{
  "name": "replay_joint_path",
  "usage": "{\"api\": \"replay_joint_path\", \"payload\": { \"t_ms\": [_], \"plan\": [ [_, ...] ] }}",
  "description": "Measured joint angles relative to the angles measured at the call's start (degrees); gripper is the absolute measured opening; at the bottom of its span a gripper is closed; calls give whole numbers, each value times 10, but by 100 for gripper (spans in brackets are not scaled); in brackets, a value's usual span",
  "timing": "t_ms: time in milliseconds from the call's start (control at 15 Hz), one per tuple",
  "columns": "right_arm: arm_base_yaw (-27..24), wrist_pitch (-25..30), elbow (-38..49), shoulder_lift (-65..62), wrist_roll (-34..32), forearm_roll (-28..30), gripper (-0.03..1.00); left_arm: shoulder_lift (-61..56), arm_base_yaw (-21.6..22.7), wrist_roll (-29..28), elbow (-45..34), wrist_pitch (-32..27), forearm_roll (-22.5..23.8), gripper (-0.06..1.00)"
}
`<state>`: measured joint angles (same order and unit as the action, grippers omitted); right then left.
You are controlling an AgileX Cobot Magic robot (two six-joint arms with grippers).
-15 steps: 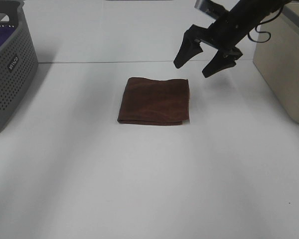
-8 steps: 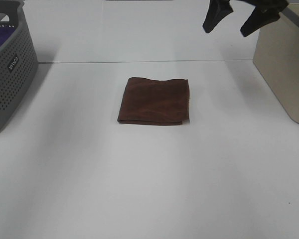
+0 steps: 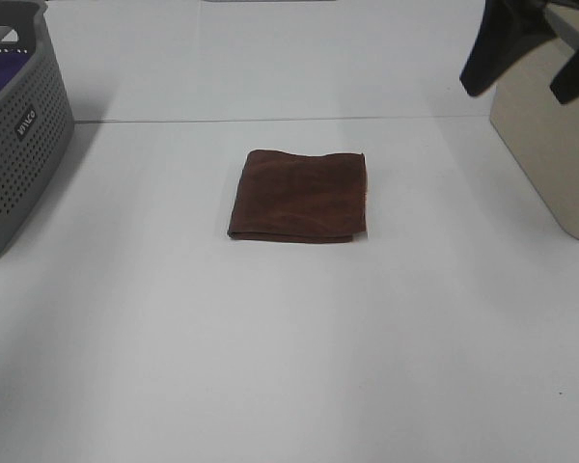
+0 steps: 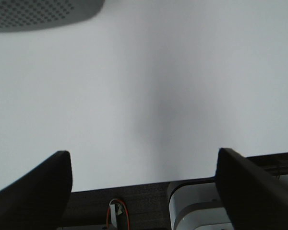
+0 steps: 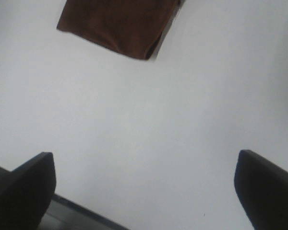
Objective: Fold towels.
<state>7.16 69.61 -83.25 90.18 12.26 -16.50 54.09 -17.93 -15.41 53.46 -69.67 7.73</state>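
White tabletop [image 3: 270, 338] fills all three views, plain and flat. We see the right gripper [image 3: 531, 60] at the upper right of the exterior high view, its two dark fingers [image 3: 487, 53] spread wide with nothing between them — it hangs in the air in front of the beige bin [image 3: 550, 145]. Right wrist view agrees: both fingertips [image 5: 24, 191] sit far apart at the frame edges, bare table between them, no cloth held. Left gripper [image 4: 144, 191] shows only in its own wrist view; its fingers [image 4: 38, 191] are also wide apart and empty, over bare table, with a curved grey perforated edge of the basket [image 4: 43, 12] near it.

Moving out, we find the towel [image 3: 299, 195] lying folded into a compact dark reddish-brown rectangle near the middle of the table, flat, well apart from both grippers. Its layered edges show along the near side and the right side. In the right wrist view the towel [image 5: 117, 24] sits away from the fingertips. Grey perforated basket [image 3: 24, 145] stands at the far left — purple fabric [image 3: 0, 72] visible inside it.
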Motion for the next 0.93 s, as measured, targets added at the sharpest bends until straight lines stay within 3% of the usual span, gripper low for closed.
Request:
{"api": "replay_joint_path", "payload": {
  "t_ms": [200,400,600,933],
  "plan": [
    [0,-2,163,-100,0,0,96,-107,0,-4,-120,5,0,76],
    [0,-40,310,-223,0,5,96,-217,0,-4,-206,5,0,76],
    [0,-74,434,-372,6,34,96,-314,0,16,-233,63,-5,76],
    [0,-111,521,-599,11,59,96,-347,0,119,-245,95,-44,76]
  ]
}}
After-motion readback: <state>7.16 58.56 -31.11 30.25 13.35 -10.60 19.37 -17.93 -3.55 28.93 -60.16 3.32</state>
